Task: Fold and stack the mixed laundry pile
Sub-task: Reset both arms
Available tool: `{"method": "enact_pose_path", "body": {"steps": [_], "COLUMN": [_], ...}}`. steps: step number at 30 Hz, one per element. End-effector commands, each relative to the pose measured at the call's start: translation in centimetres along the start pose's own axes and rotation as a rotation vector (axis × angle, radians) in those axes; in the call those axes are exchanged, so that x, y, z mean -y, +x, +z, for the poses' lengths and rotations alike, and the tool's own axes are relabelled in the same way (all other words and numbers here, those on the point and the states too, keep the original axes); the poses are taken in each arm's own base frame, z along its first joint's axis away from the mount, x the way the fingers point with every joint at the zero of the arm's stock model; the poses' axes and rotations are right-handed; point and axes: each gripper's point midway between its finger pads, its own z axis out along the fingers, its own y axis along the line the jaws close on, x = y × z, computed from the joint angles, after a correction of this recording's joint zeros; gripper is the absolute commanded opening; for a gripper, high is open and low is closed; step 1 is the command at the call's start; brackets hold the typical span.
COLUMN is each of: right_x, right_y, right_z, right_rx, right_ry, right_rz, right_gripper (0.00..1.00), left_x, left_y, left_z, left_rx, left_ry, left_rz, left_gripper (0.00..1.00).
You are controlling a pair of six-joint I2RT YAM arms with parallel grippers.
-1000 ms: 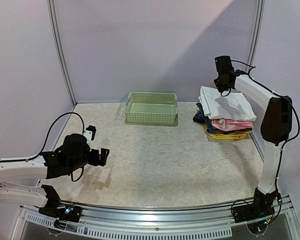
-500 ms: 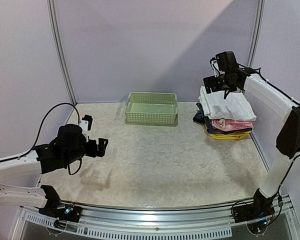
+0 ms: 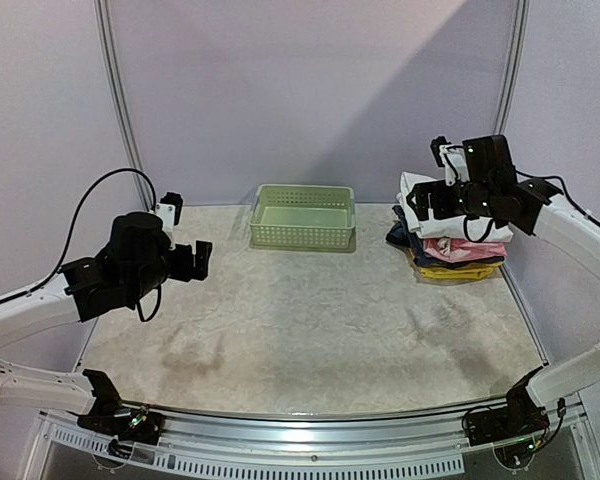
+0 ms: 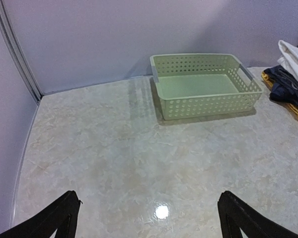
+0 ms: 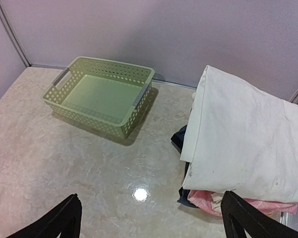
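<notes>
At the far right corner of the table (image 3: 310, 320) the laundry sits as one stack. The white piece (image 5: 243, 144) is folded on top and the pink piece (image 5: 223, 201) is just under it. Dark blue clothes (image 5: 180, 139) and a yellow piece (image 3: 450, 271) are at the bottom.

Right gripper (image 3: 428, 176) hangs just in front of the stack and above it, jaws spread wide, nothing in them. Not touching the cloth as far as I can see.

Left gripper (image 3: 187, 230) is on the opposite side, well apart from the stack, past the green basket (image 3: 302, 217). It's also wide and carrying nothing.

Key geometry: from the right wrist camera the white piece lies ahead and to the right. Its folded edge faces the basket and runs roughly front to back. Can't call the long axis, as the far side is cut off by the frame. The right arm is clearly the nearer one, so any touch-up on the stack is its job. The left would have to cross the whole table.

My read: fold-and-stack looks essentially done. The top piece overhangs the pink one toward the basket, so a nudge there could tip it.
</notes>
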Motion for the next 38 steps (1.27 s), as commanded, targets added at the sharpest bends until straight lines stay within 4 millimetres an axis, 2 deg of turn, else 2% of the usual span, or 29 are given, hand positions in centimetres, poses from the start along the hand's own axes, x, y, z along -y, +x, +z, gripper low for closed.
{"method": "enact_pose_path", "body": {"steps": [1,3,10,17,22,31,33,38], "right_x": [-0.9,-0.7,0.2,2.5,3.1,3.3,2.9,3.6], "right_y": [-0.3,-0.3,1.2,4.8,6.5,6.4,6.4,6.7], "right_z": [-2.6,-4.0,-6.3,-7.3,-7.5,-7.9,-7.7,-7.0], "right_rx": [0.114,0.159,0.256,0.221,0.202,0.219,0.219,0.204], "right_ry": [-0.085,-0.093,-0.097,0.004,0.024,0.032,0.01,0.059], "right_rz": [0.069,0.094,0.156,0.202,0.218,0.217,0.199,0.207], "right_gripper": [0.99,0.99,0.99,0.99,0.99,0.99,0.99,0.99], "left_x": [-2.1,-2.7,-3.0,-3.2,-2.8,-3.3,-3.5,-3.9], "left_y": [-1.6,-2.1,-3.7,-2.6,-2.0,-1.9,-1.8,-1.9], "left_z": [0.5,0.9,1.8,2.4,2.9,2.4,2.3,2.1], "left_rx": [0.021,0.03,0.054,0.036,0.025,0.029,0.03,0.035], "left_ry": [-0.152,-0.192,-0.202,-0.201,-0.178,-0.19,-0.195,-0.207], "left_rz": [0.099,0.113,0.137,0.153,0.142,0.138,0.138,0.137], "left_gripper": [1.0,1.0,1.0,1.0,0.99,1.0,1.0,1.0]}}
